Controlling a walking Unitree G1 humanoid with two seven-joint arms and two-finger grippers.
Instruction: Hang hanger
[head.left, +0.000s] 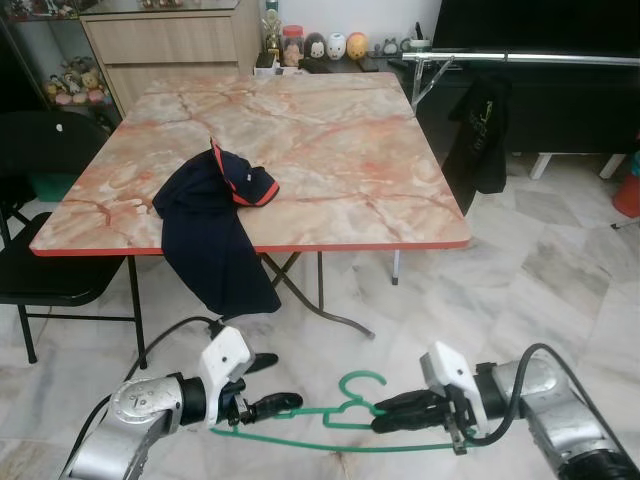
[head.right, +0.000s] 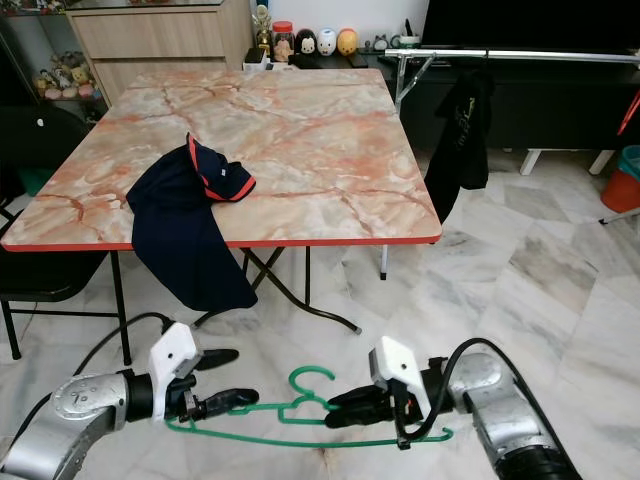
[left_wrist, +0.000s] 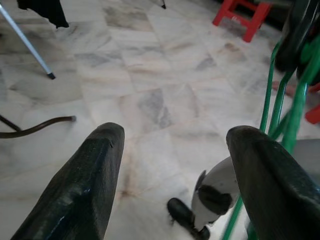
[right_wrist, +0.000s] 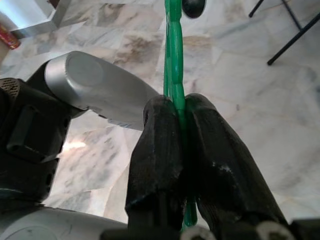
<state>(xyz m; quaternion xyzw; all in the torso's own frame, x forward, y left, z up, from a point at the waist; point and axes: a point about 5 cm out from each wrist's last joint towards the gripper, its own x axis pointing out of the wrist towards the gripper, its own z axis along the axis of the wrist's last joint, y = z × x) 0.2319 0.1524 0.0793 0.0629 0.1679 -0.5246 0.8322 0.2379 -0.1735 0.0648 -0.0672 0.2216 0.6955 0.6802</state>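
A black folding chair (head.left: 45, 200) stands at the left edge of the desk (head.left: 330, 150), whose marbled top has a red rim. A dark navy shirt (head.left: 215, 225) with a red-trimmed collar lies on the near-left part of the desk and hangs over its front edge. In front of the desk, well above the height of its top, the left claw (head.left: 268, 385) is spread, with one finger just above the left end of the green hanger (head.left: 330, 425) and the other beside its bar; I cannot tell whether either touches it. The hanger lies roughly level between the two arms, its hook pointing toward the desk. The right claw (head.left: 385, 412) is pressed together on the hanger near the base of the hook, the green plastic pinched between its fingers (right_wrist: 165, 150). Beyond the desk's right corner, a black garment (head.left: 482, 135) hangs from a silver clothes rail (head.left: 520, 58).
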